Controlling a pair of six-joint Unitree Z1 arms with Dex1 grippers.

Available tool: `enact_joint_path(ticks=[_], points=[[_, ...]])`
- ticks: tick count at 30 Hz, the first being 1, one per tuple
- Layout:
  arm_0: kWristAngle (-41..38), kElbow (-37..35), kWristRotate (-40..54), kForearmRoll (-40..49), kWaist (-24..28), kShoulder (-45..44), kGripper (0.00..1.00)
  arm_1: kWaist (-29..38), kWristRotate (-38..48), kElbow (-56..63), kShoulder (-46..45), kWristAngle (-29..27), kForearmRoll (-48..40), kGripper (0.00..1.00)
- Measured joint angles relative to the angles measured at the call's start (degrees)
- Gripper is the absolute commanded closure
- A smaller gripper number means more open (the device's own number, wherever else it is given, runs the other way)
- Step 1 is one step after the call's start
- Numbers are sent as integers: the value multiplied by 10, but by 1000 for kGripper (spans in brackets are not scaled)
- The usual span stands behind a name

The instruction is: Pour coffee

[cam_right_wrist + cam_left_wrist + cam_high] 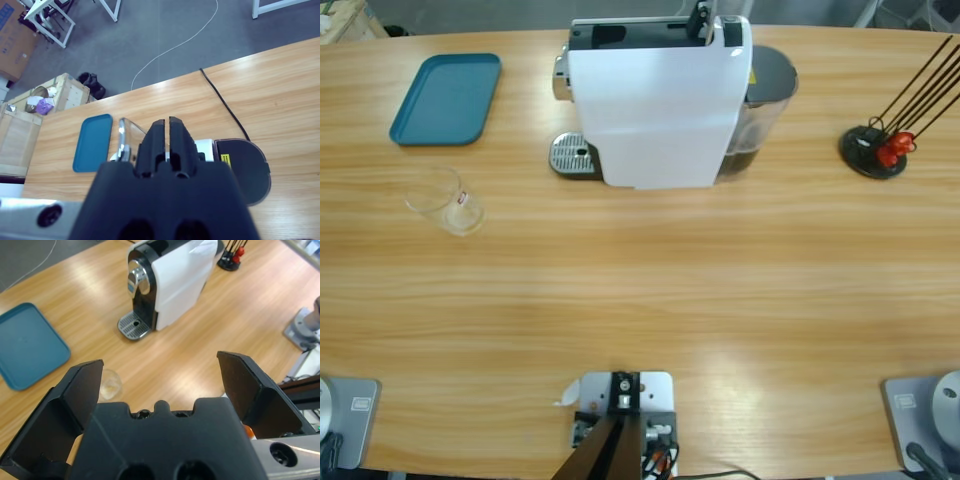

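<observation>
High view, bench: you have the white coffee machine (660,100) at far centre, its drip tray (572,155) on its left side and its dark tank (765,90) on its right.
High view, cup: the clear glass cup (445,200) sits left of the machine, near the teal tray (447,97), well apart from the spout; it looks empty, so no coffee is visible yet.
High view, other: a black stand with dark rods (876,150) and red at its base is at far right; keep clear of it. Neither arm shows here.
Left wrist view, gripper: your left gripper (160,380) hangs above the bench with its jaws wide apart and nothing between them; the cup (110,384) shows just past the left jaw.
Left wrist view, advice: the likely step is fetching the cup. Centre the jaws on its wall, come down level, close gently since thin glass slips, then set it squarely on the drip tray (134,326).
Right wrist view, gripper: your right gripper (169,127) has its jaws pressed together, empty, looking down over the top of the machine (205,147). Hold it away from the left arm's path.
</observation>
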Motion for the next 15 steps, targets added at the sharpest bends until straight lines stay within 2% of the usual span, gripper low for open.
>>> enact_joint_path(ticks=[15], points=[[0,-7,9,3,0,3,9,3,-3,-28,36,12,14,1000]])
